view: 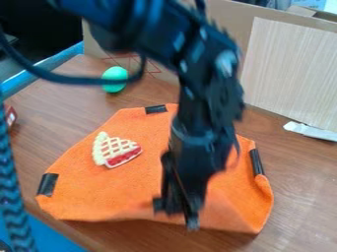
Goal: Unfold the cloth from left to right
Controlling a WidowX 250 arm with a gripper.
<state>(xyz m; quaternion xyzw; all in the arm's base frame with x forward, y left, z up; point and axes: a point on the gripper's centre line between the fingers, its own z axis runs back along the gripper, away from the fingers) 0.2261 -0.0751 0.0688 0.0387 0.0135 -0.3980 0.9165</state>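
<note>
On table [299,192], orange cloth [118,189], long axis left-to-right

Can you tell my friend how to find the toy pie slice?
Look for the big orange cloth on the brown wooden table. On its left part, beside the black robot arm, lies a small wedge, the toy pie slice. It has a cream lattice top and a red filling, unlike the plain round green ball behind the cloth.

The fixed camera looks down at a slant on the wood-grain tabletop [299,192], facing the cardboard wall [238,18] behind, near enough that the orange cloth [118,189] spans much of its view.
</note>
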